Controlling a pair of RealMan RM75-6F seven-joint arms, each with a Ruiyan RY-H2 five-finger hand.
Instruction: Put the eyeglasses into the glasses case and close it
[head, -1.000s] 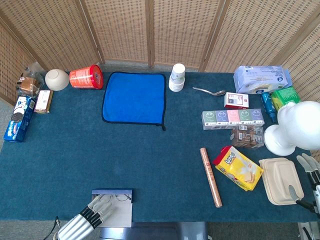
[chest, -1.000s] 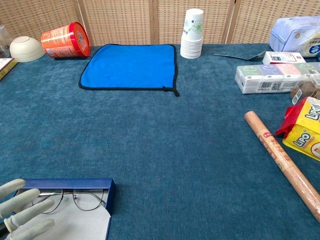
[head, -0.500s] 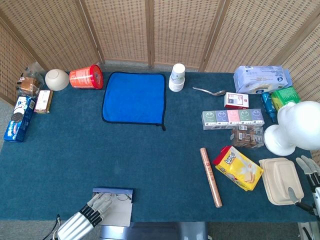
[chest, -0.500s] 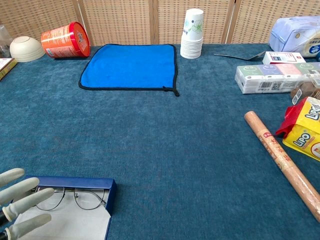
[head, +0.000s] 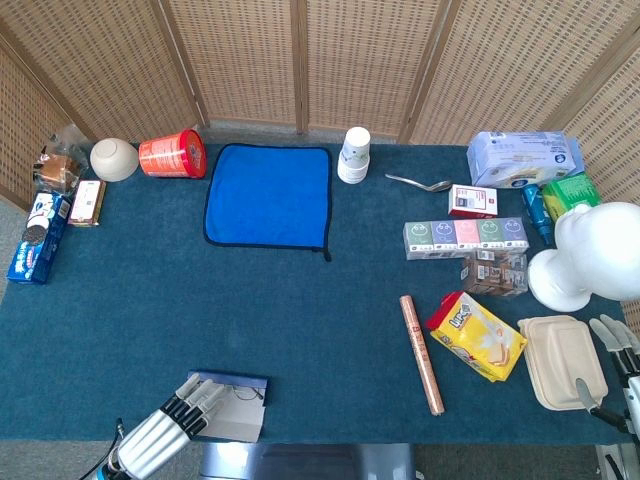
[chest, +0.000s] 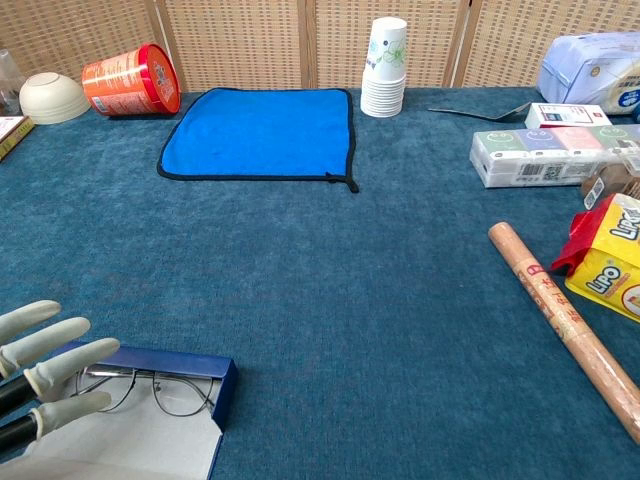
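Observation:
An open dark-blue glasses case (chest: 165, 362) with a pale lining lies at the table's near left edge, slightly skewed; it also shows in the head view (head: 232, 381). The thin-rimmed eyeglasses (chest: 150, 392) lie inside it against the far wall, seen from above as a faint wire shape (head: 240, 392). My left hand (chest: 42, 375) reaches over the case's left end with its fingers spread and straight, holding nothing that I can see; from above the left hand (head: 170, 425) covers that end. My right hand (head: 618, 350) hangs at the far right edge, fingers apart, away from the case.
A blue cloth (head: 268, 195) lies at the back centre with stacked paper cups (head: 354, 155) beside it. A brown roll (head: 421, 353), yellow snack bag (head: 478, 335), white lidded box (head: 562, 360) and white head form (head: 590, 250) crowd the right. A red can (head: 172, 155) and bowl (head: 114, 158) sit back left.
The case has turned a little and now sits skewed, its left end shifted. My left hand has risen over that end. The right hand has barely moved.

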